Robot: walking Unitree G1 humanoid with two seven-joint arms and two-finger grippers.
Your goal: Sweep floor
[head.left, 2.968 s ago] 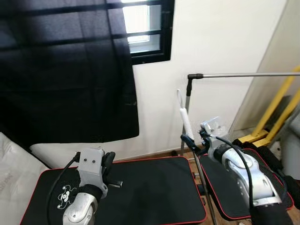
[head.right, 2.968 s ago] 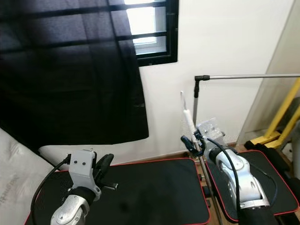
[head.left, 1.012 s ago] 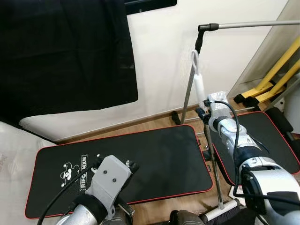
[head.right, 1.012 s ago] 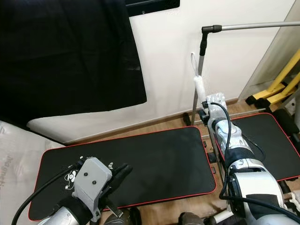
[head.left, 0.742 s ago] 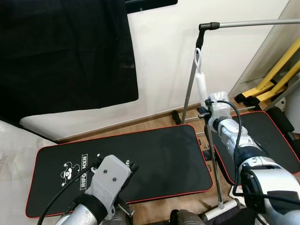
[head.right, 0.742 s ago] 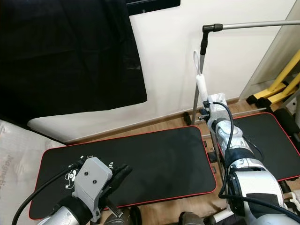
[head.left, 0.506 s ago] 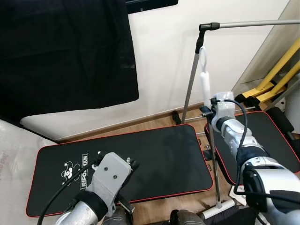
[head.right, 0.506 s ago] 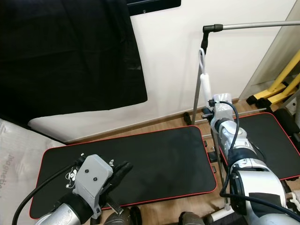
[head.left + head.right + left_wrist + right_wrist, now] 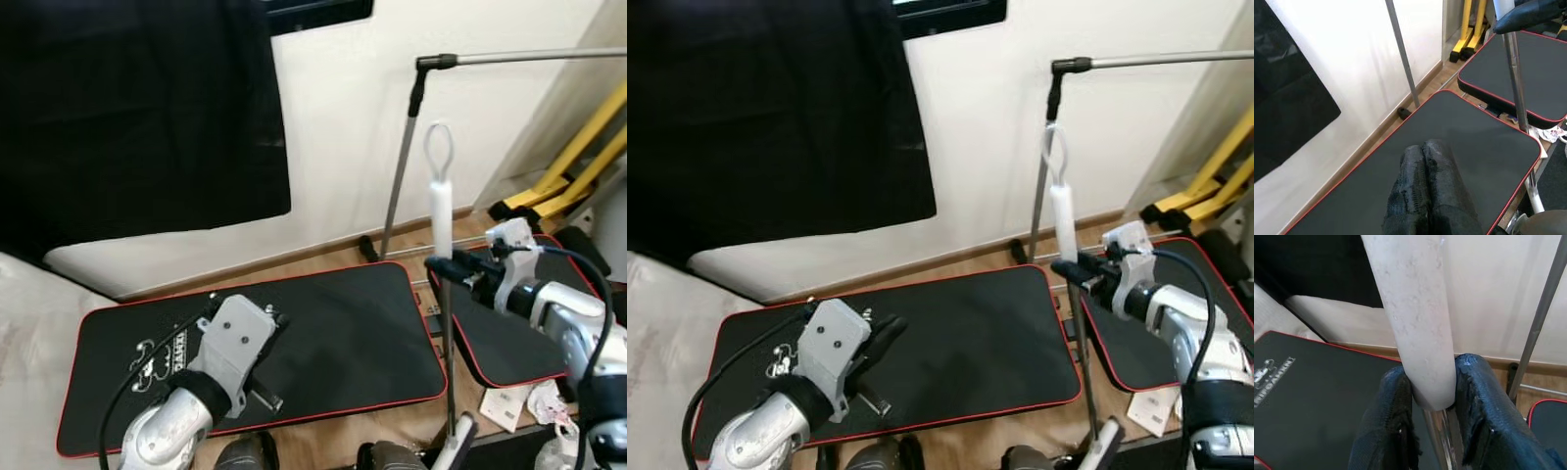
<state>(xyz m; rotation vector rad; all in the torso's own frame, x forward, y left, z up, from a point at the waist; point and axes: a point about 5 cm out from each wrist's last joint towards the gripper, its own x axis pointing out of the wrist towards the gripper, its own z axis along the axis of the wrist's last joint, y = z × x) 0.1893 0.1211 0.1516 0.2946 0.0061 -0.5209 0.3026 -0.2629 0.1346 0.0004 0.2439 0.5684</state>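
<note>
The right pincer clenches the broom at its smooth white grip, upright between two black red-edged mats. The slick round handle could twist or slip, or its bristle head snag a mat edge. The left pincer, fingers pressed together and empty, hovers over the mat.

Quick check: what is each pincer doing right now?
Left pincer: shut, holding nothing, above the black mat.
Right pincer: shut on the broom handle.
</note>
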